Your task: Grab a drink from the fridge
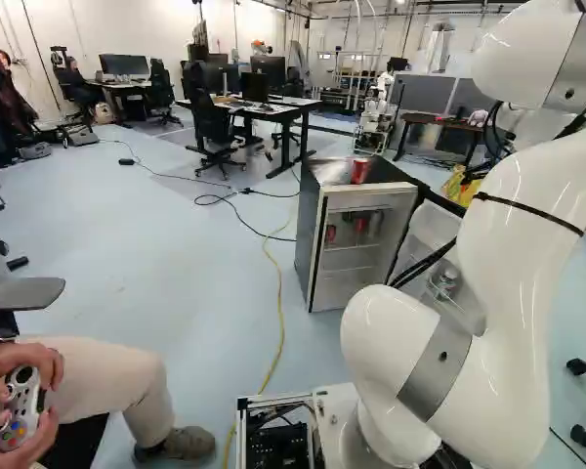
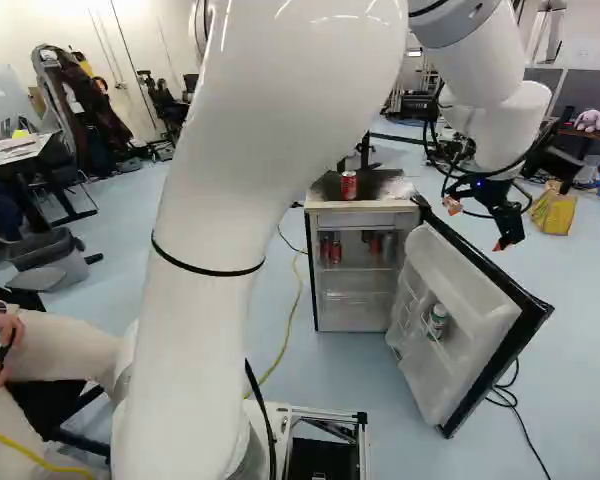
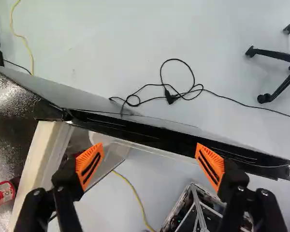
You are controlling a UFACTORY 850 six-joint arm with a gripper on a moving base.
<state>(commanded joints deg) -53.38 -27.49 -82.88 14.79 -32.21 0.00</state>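
Fridge (image 2: 314,275): door (image 2: 458,315) found swung wide; the access stage is judged complete. Drinks are seen on the upper shelf: a red can (image 2: 335,250) in a small group at one side, further cans (image 2: 375,246) toward the door side. One more can, the top can (image 2: 349,185), is seen on the fridge's roof; since a drink from the fridge is asked for, the shelf group is taken as the target, though which can is wanted cannot be told.

Gripper (image 3: 150,166): fingers are spread well apart, nothing held between them. It is aimed downward over the door's upper edge, outside the cavity; whether the edge is touched cannot be told. Grasp and removal are both outstanding; progress is judged at roughly the midpoint. For the next stage, the gripper would need to be brought clear of the door, lowered to shelf level and turned to face the opening. The door could be knocked on the way.

Orientation: the shelf cans are stood upright, long axes vertical, ends facing up and down, sides presented to the opening, which is faced toward the base. The top can is likewise upright. A level approach around a can's side is judged suitable.
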